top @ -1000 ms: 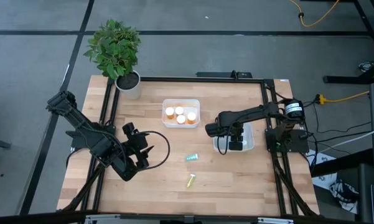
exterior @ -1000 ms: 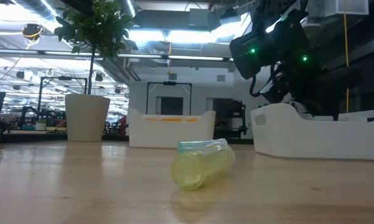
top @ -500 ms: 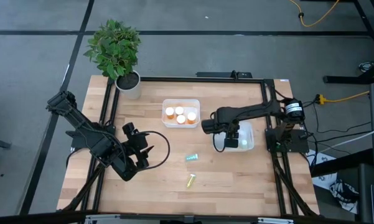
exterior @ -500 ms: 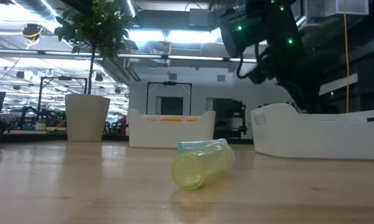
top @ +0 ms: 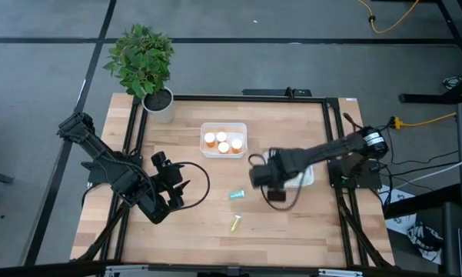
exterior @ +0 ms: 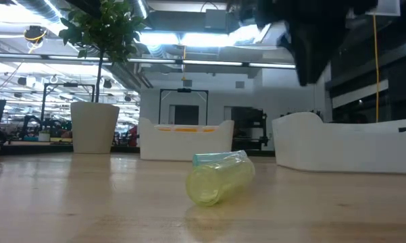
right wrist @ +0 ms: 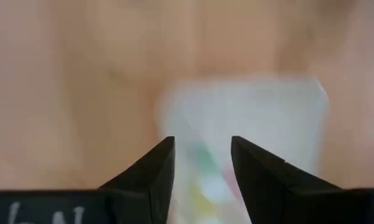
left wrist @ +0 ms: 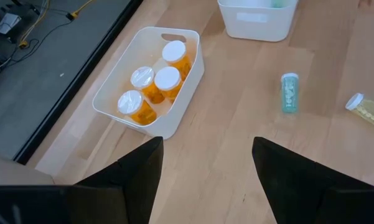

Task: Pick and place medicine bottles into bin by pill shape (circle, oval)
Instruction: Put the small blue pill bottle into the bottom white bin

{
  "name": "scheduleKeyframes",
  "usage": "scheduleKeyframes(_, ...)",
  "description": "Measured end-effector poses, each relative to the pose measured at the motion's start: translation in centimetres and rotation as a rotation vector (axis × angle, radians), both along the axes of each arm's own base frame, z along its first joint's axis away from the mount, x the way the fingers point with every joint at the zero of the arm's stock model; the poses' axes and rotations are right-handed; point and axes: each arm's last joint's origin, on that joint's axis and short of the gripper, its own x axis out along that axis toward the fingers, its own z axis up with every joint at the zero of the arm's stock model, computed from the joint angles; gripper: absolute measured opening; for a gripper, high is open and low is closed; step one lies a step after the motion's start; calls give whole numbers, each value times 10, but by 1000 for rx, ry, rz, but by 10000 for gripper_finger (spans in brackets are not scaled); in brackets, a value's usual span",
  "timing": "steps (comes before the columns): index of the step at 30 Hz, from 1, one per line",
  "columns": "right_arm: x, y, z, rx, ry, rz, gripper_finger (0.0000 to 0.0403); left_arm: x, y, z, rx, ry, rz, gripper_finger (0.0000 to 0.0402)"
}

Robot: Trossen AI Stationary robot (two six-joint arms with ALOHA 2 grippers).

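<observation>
Your right tool (top: 276, 192), fingers parted, empty, sits beside teal bottle (top: 237, 195), its long axis pointing toward tool. Yellow bottle (top: 235, 224) lies farther off. Left tool (top: 177, 194) part open, idle.

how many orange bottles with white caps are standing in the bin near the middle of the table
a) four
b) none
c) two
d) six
a) The left wrist view shows four white caps on orange bottles upright inside the white bin; the high view shows the same cluster.

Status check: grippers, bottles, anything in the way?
Right gripper open, empty, beside right bin. Left gripper open, waiting. Teal bottle and yellow bottle lying loose on table. Nothing in the way.
</observation>
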Motion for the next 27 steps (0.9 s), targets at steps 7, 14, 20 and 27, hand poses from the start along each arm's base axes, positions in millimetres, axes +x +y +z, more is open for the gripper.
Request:
scheduleKeyframes(7, 30, 66, 6, 119, -468, 150, 160, 0, 0, 0, 0, 0, 0, 243)
scheduleKeyframes(14, 68, 97, -30, 156, -632, 284, 160, 0, 0, 0, -1, -1, 0, 243)
scheduleKeyframes(20, 69, 85, -56, 91, -473, 309, 160, 0, 0, 0, 0, 0, 0, 243)
scheduleKeyframes(27, 69, 67, -67, 41, -430, 250, 160, 0, 0, 0, 0, -1, 0, 243)
